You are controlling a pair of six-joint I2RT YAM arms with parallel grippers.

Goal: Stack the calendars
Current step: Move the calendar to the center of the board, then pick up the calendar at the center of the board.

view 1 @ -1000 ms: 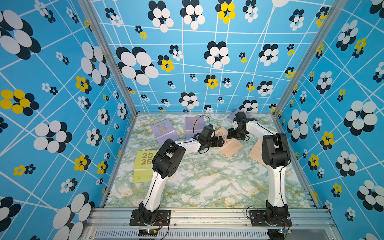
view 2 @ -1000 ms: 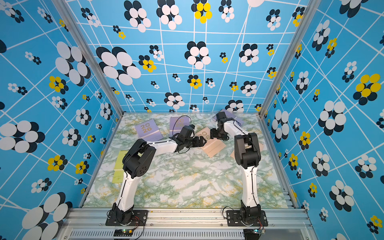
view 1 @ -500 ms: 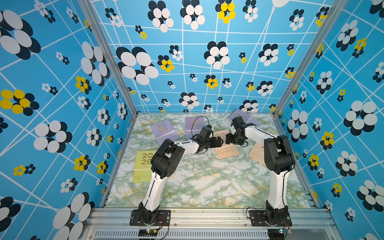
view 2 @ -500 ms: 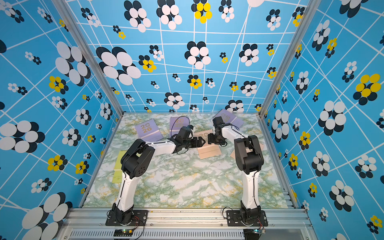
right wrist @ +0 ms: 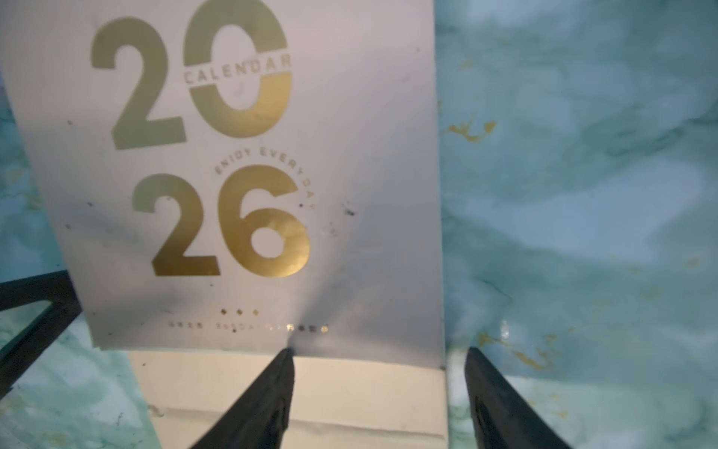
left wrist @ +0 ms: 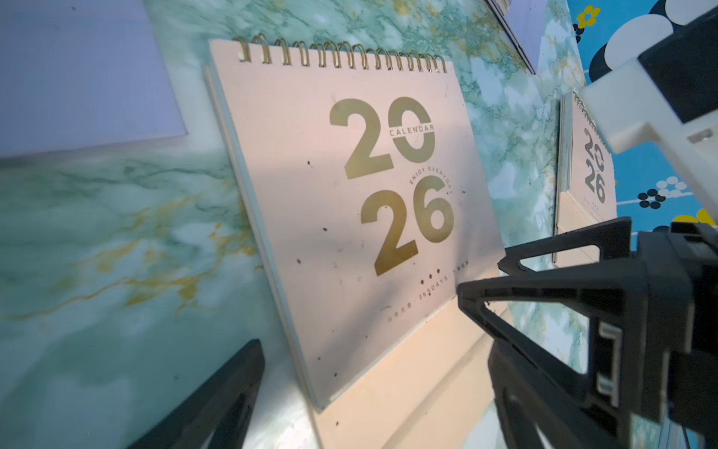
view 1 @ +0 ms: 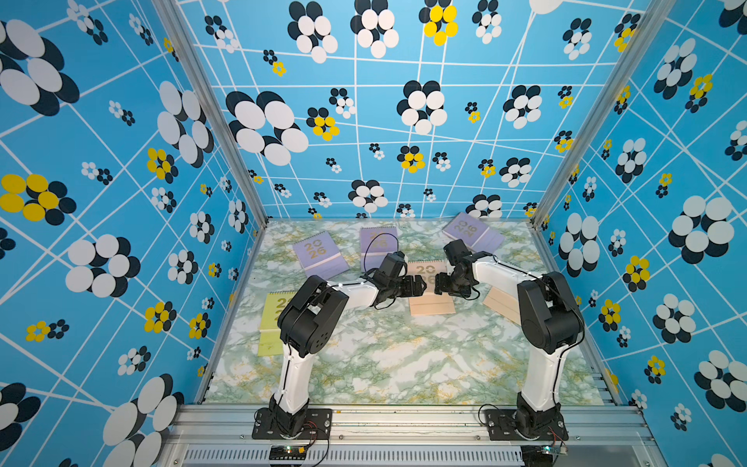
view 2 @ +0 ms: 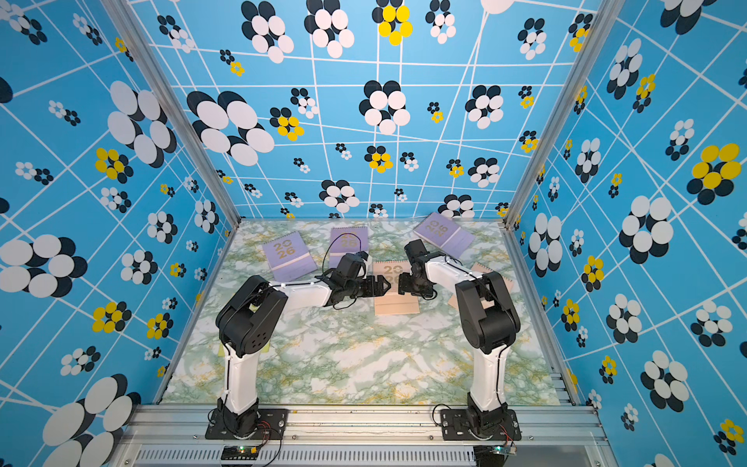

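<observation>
The left claw (view 1: pixel 420 286) has its jaws spread wide and holds nothing. In the left wrist view one finger (left wrist: pixel 225 396) hangs low over the table (view 1: pixel 384 356), just beside the peach calendar (view 1: pixel 430 307). The right claw (view 1: pixel 438 288) faces it from the other side, and its jaws are also apart and empty. In the right wrist view one fingertip (right wrist: pixel 285 357) sits at the lower edge of the cover, while the other is over bare table just off the calendar's side.

The peach calendar lies flat at mid-table between the two claws, its gold spiral toward the back wall. A paler base flap sticks out past the cover on the near side. A second peach calendar (view 1: pixel 499 303) lies near the right arm. Three lilac calendars (view 1: pixel 319 254) sit along the back, and a yellow calendar (view 1: pixel 269 323) lies at the left. None are stacked yet.

The calendar looks light, thin and stiff, made of card leaves on a wire binding. It probably slides easily on the smooth table. Lying flat, it offers little to pinch. A side edge or the jutting base flap seems the best hold, with cover, leaves and base clamped together so that nothing fans open.
</observation>
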